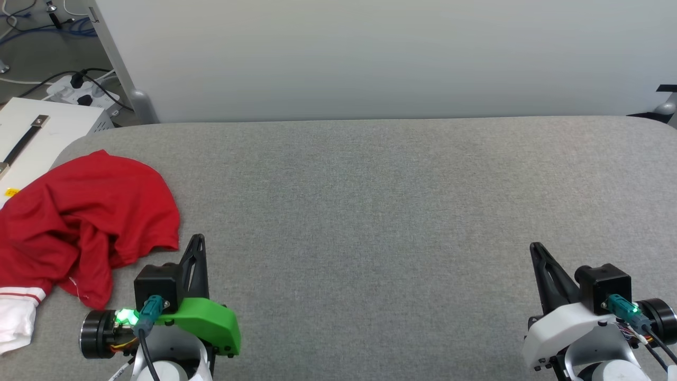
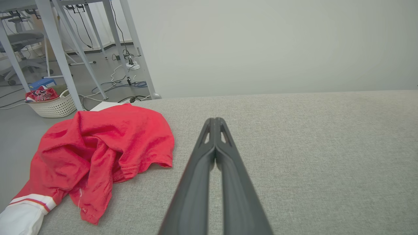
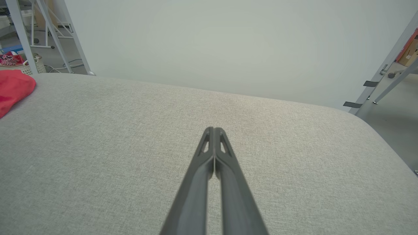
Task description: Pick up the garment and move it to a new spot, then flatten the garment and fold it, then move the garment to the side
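Observation:
The garment (image 1: pixel 84 211), a red T-shirt with a white sleeve, lies crumpled at the left end of the grey padded table (image 1: pixel 370 211), partly over its edge. In the left wrist view the garment (image 2: pixel 104 147) sits to the left of my fingers, its white sleeve at the bottom left corner. My left gripper (image 1: pixel 197 239) is shut and empty, just right of the shirt's hem, its tips (image 2: pixel 215 120) pressed together. My right gripper (image 1: pixel 535 246) rests far off at the lower right, shut with nothing in it (image 3: pixel 214 129). A red corner of the garment (image 3: pixel 13 89) shows at the far left of the right wrist view.
A pale wall panel (image 1: pixel 370 53) stands behind the table. A white box (image 1: pixel 37 132), a power strip (image 1: pixel 79 92) and cables lie on the floor at the left. A white laundry basket (image 2: pixel 52 104) sits under metal table legs (image 2: pixel 58 52) beyond the table's left end.

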{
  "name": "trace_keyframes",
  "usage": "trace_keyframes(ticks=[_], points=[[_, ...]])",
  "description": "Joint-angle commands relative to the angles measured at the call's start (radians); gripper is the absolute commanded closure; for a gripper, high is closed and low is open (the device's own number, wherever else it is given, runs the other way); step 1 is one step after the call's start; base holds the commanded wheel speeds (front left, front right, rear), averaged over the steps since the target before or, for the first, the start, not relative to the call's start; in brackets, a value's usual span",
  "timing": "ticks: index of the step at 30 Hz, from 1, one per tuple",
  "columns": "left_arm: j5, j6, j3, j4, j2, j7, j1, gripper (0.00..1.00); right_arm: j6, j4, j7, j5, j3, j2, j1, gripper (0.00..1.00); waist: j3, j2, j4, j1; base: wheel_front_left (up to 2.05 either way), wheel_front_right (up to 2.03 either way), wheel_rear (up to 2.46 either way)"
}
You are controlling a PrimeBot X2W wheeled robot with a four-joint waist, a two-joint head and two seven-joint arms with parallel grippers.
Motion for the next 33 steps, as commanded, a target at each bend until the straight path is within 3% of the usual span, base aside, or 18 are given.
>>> trace_keyframes(ticks=[1,21,22,33], points=[[0.010,-0.004,-0.001,-0.002,-0.005,-0.001,0.011,1.00,0.000,0.002,0.000,-0.010,0.000,-0.001,-0.016,1.00,0.000,0.0000,0.000,0.0000,0.00,0.00,0.00],[0.010,-0.004,-0.001,-0.002,-0.005,-0.001,0.011,1.00,0.000,0.002,0.000,-0.010,0.000,-0.001,-0.016,1.00,0.000,0.0000,0.000,0.0000,0.00,0.00,0.00],[0.000,0.000,0.000,0.000,0.000,0.000,0.000,0.00,0.000,0.000,0.000,0.000,0.000,0.000,0.000,0.00,0.000,0.0000,0.000,0.0000,0.00,0.00,0.00],[-0.016,-0.006,-0.011,0.006,0.000,-0.017,-0.002,0.00,0.000,0.000,-0.017,0.021,-0.004,0.000,0.002,0.00,-0.002,0.0000,0.000,0.0000,0.00,0.00,0.00]])
